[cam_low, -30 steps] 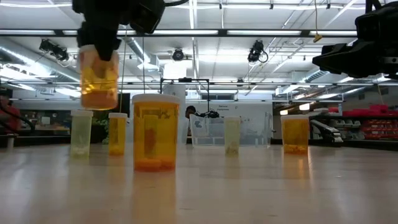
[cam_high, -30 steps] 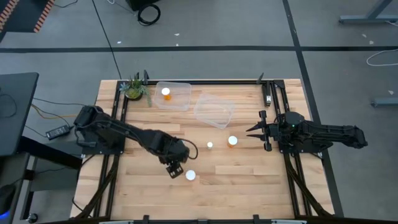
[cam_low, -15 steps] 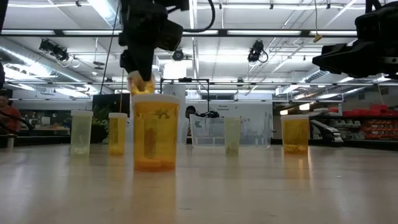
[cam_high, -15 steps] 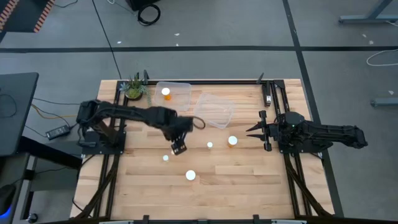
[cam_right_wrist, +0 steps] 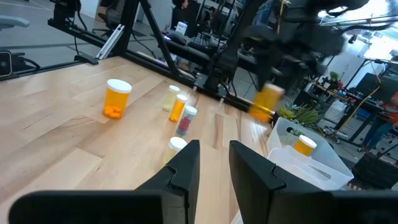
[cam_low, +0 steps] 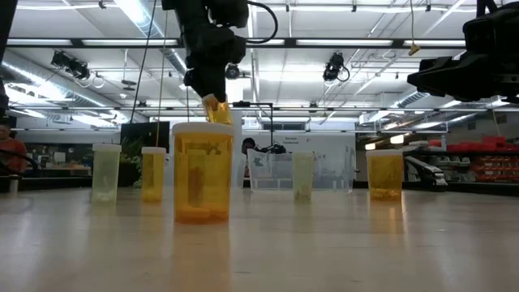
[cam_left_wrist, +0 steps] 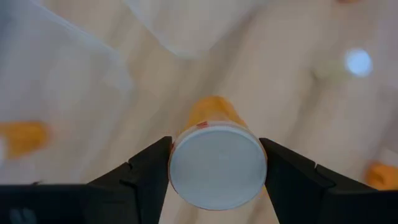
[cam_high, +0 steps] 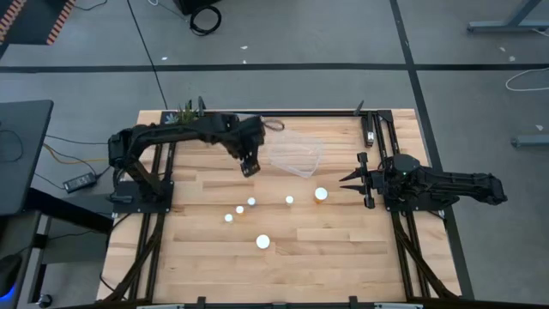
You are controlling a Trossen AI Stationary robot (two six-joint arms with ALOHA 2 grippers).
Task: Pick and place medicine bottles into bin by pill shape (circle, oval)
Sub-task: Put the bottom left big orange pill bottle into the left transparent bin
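The left tool (cam_high: 250, 161), clenched on a bottle (cam_left_wrist: 216, 163), has swung up beside the bins (cam_high: 296, 154); carry step, next hover over one and release.

My matt black fingers (cam_left_wrist: 149, 171) are clamping a bottle (cam_left_wrist: 214, 155) of see-through orange plastic, and its smooth white cap (cam_left_wrist: 217, 172) is giving off a dull sheen. The table (cam_high: 343, 249) is showing pale wooden planks with a light satin finish, and dark metal rails (cam_high: 412, 245) are framing it. The bins (cam_high: 296, 153) are looking like thin clear plastic, slightly glossy.
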